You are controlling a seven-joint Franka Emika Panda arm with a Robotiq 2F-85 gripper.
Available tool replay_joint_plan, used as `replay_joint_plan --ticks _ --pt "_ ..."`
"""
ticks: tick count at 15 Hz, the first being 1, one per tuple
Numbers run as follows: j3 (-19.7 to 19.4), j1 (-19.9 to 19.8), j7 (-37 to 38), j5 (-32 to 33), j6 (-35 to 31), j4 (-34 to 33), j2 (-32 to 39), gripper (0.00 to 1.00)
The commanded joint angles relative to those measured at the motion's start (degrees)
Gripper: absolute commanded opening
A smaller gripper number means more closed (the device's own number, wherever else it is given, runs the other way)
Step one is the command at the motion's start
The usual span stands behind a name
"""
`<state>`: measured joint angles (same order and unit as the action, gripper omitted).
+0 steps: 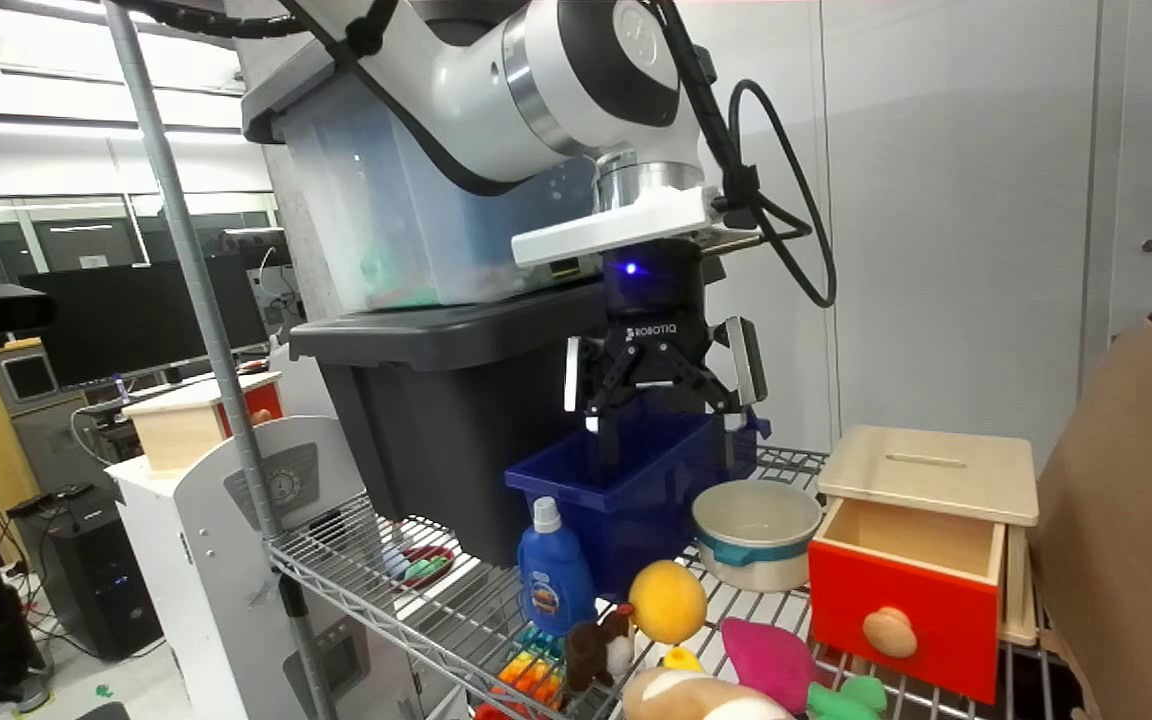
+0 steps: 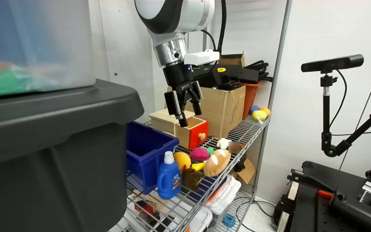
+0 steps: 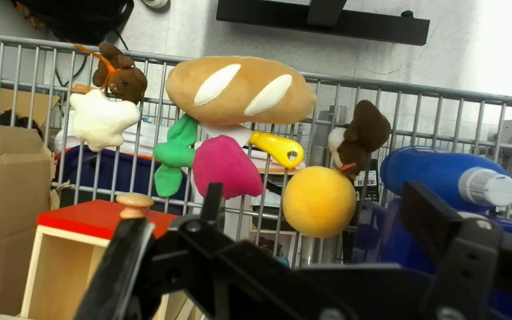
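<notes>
My gripper (image 1: 668,445) hangs fingers-down above the wire shelf, open and with nothing between its fingers. It shows in the other views too (image 2: 190,117) (image 3: 320,206). A blue bin (image 1: 626,500) stands below and behind it in an exterior view. A yellow-orange plush ball (image 3: 319,202) lies on the shelf, seen between the fingers in the wrist view but apart from them. Beside it lie a pink plush beet (image 3: 226,166) with green leaves, a yellow handle-like piece (image 3: 278,148) and a brown plush animal (image 3: 365,133). A plush bread loaf (image 3: 240,91) lies near the shelf edge.
A wooden box with its red drawer (image 1: 906,600) pulled open stands beside a cream pot (image 1: 756,570). A blue detergent bottle (image 2: 169,177) stands by the bin. A large black tote (image 1: 416,430) and a cardboard box (image 2: 221,111) flank the area. A white plush star (image 3: 102,119) lies nearby.
</notes>
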<state>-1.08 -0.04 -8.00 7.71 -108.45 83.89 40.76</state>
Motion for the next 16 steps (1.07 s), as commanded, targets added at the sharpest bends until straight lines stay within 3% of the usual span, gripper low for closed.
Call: replay_joint_plan --ticks 1,16 --pt "0.3 0.3 0.1 0.3 2.8 -3.0 1.3 1.00" --pt "0.7 1.5 1.0 0.1 2.4 -1.9 0.8 1.00"
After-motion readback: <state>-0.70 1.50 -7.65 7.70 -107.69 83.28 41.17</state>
